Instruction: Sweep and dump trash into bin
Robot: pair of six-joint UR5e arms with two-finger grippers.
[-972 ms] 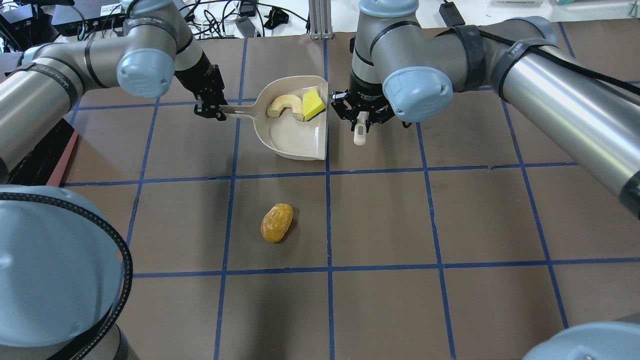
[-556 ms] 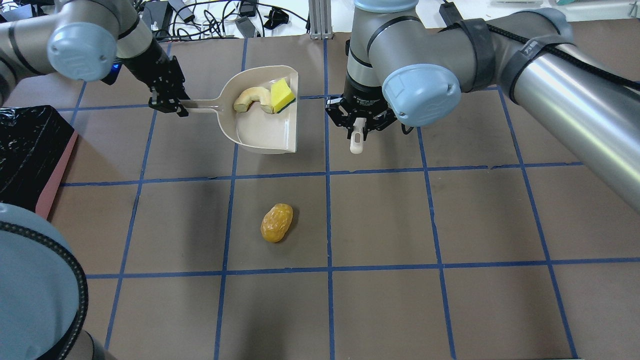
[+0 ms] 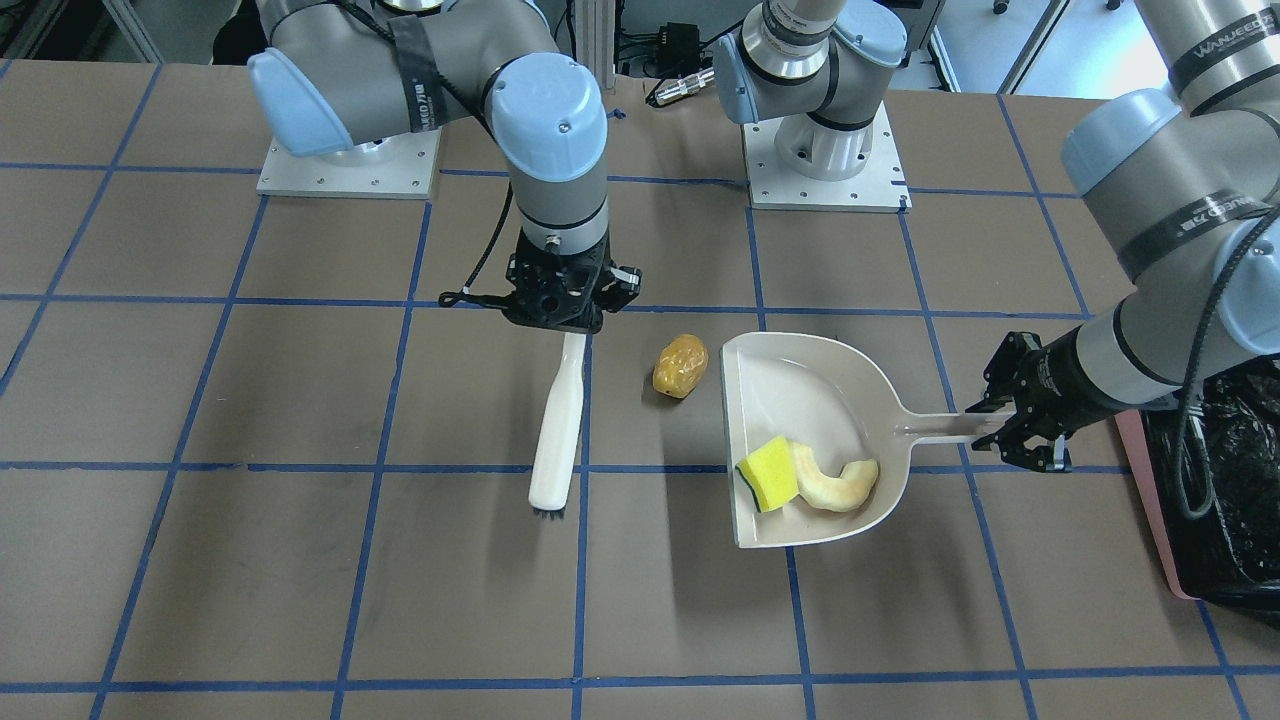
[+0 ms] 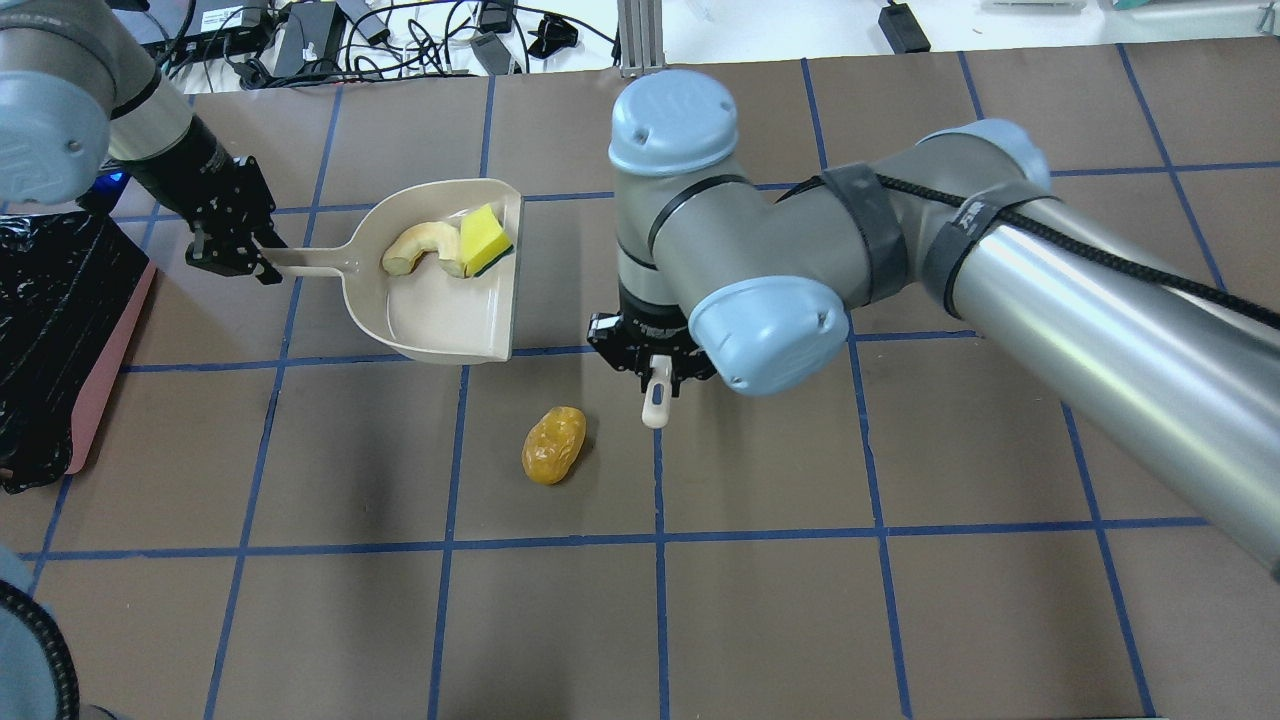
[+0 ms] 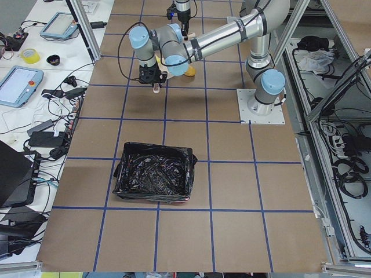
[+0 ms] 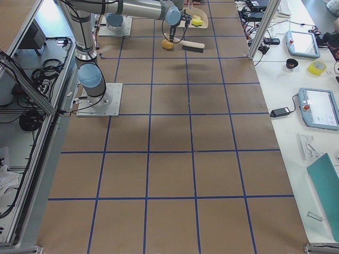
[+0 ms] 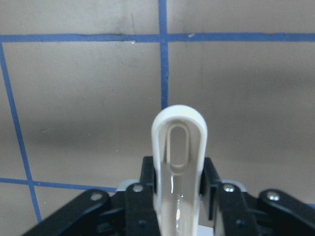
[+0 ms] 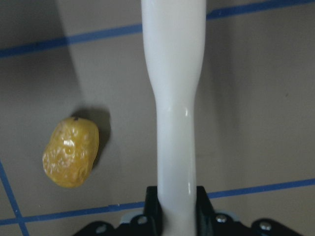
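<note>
My left gripper (image 4: 250,258) is shut on the handle (image 7: 178,157) of the beige dustpan (image 4: 450,310). The yellow wedge (image 4: 483,238) and the pale curved rind (image 4: 420,245) lie in the pan. The golden-brown nugget (image 4: 553,445) lies on the table, apart from the pan. My right gripper (image 4: 655,365) is shut on the white brush handle (image 8: 174,123), and the brush (image 3: 560,430) points away from me. The nugget (image 8: 71,152) is just to the left of the brush. The bin (image 4: 50,330), pink-walled with a black bag, stands at the far left.
The brown table is marked with a blue tape grid. Both arm bases (image 3: 825,150) are bolted at the robot's side of the table. Cables and electronics (image 4: 400,30) lie beyond the far edge. The bin also shows in the exterior left view (image 5: 153,179).
My left gripper has carried the dustpan with the wedge and rind leftward, closer to the bin. My right gripper has brought the brush toward me, to beside the nugget.
</note>
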